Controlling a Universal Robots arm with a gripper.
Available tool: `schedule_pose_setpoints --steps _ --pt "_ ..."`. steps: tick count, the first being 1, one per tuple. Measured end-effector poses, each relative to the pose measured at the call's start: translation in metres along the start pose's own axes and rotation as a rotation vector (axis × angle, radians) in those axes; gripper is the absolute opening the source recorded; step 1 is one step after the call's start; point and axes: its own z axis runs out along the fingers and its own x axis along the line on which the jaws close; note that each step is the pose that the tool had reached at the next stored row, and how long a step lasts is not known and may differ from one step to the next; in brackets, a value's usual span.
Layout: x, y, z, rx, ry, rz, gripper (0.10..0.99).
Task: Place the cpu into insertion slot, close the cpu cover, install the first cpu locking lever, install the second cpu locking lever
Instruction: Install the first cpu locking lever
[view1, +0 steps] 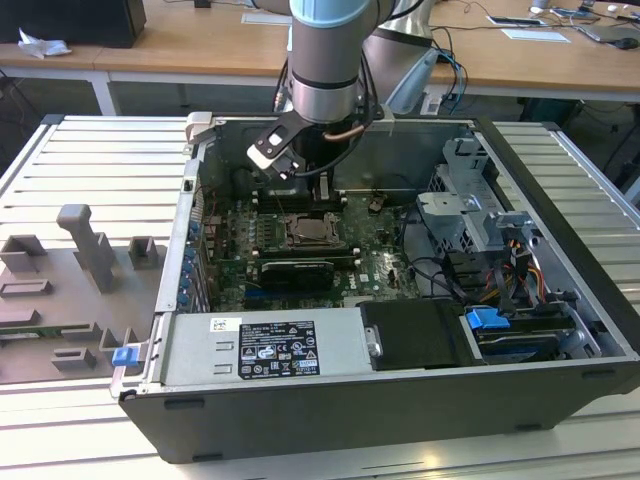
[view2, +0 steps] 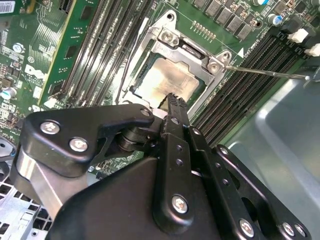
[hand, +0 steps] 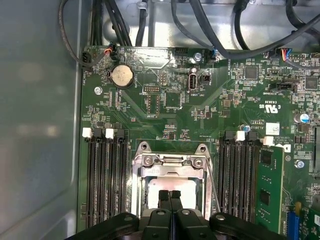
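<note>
The cpu lies in the insertion slot with its silvery top showing. The cpu cover lies down around it as a silver frame. My gripper is shut with nothing between its fingers, and its tips stand just over the near edge of the cpu, inside the cover's cut-out. Whether they touch it I cannot tell. One thin wire locking lever sticks out sideways from the socket's corner. Another thin lever runs along the opposite side. In the exterior view my gripper hangs in the open computer case, right above the slot.
Rows of memory slots flank the socket, one side holding a green module. A black card lies in front of the socket. The silver power supply, drive cage and cables crowd the case. A grey parts fixture sits outside.
</note>
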Motion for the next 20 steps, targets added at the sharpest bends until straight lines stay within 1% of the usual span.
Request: schedule_pose_setpoints --steps 4,7,13,17,18,20 --pt "0.0001 0.0001 -0.0054 0.000 0.0001 0.000 0.106" --pt "0.0003 0.0003 -0.0110 0.000 -0.0011 0.000 0.106" --pt "0.0006 0.0006 -0.0276 0.000 -0.0025 0.000 0.106" --pt "0.0008 0.0008 -0.0341 0.000 -0.0026 0.000 0.106" --pt "0.0009 0.0009 -0.0390 0.000 -0.0025 0.000 0.106" --pt "0.0009 0.0010 -0.0419 0.000 -0.0025 0.000 0.106"
